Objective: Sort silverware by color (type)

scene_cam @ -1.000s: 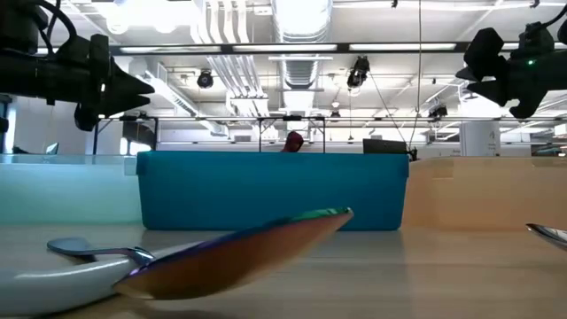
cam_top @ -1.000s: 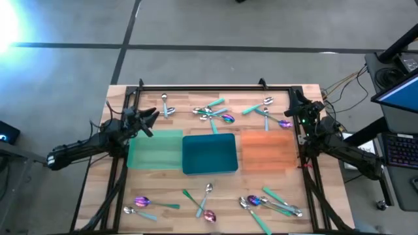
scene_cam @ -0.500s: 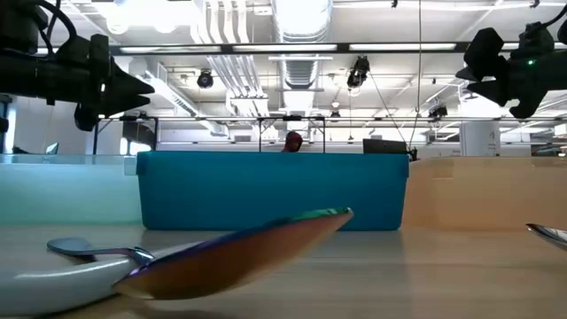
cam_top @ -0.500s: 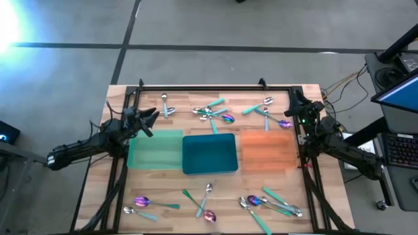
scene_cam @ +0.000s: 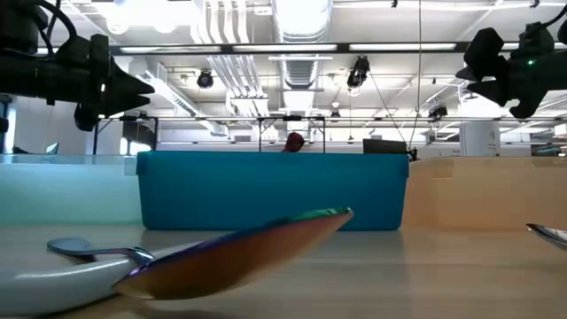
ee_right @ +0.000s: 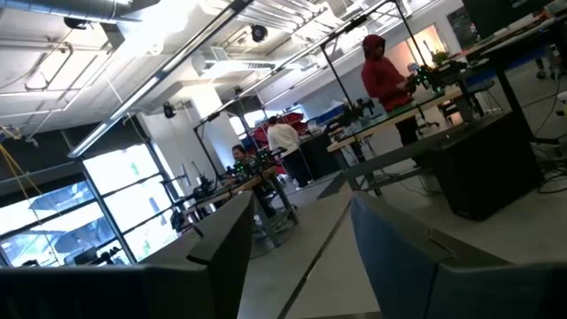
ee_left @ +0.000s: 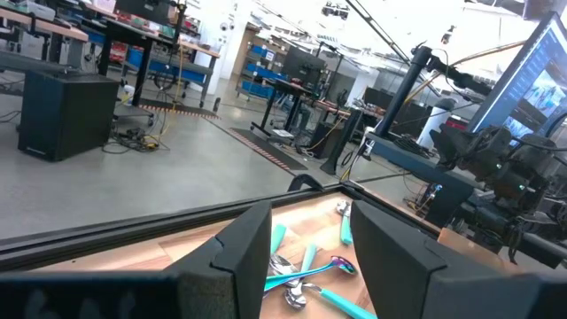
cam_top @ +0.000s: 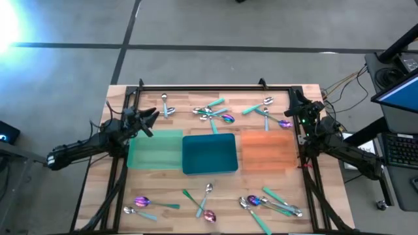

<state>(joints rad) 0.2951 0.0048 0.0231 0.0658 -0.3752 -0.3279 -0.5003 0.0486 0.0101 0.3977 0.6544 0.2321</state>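
Spoons lie nearest, along the front edge of the table [cam_top: 91,163]: an iridescent purple one [cam_top: 142,202] and a small silver one [cam_top: 130,210] at the front left, a crossed pair with a pink-bowled spoon [cam_top: 209,215] in the middle, and a tangled teal-handled cluster [cam_top: 274,203] at the front right. Beyond them the green tray [cam_top: 155,149], teal tray [cam_top: 209,154] and orange tray [cam_top: 266,149] sit side by side, and all three look bare, so the sorting appears not yet begun. Farther back, more spoons are scattered along the rear edge, a pile [cam_top: 212,112] near the centre and a few [cam_top: 268,108] toward the right. The left gripper [cam_top: 147,121] hangs above the table at the green tray's rear left corner, its fingers parted and holding nothing. The right gripper [cam_top: 298,108] is raised at the orange tray's rear right corner, likewise parted and empty. The next move probably calls for one arm to descend on a nearby rear spoon, close squarely on its thin handle, and carry it to a tray.
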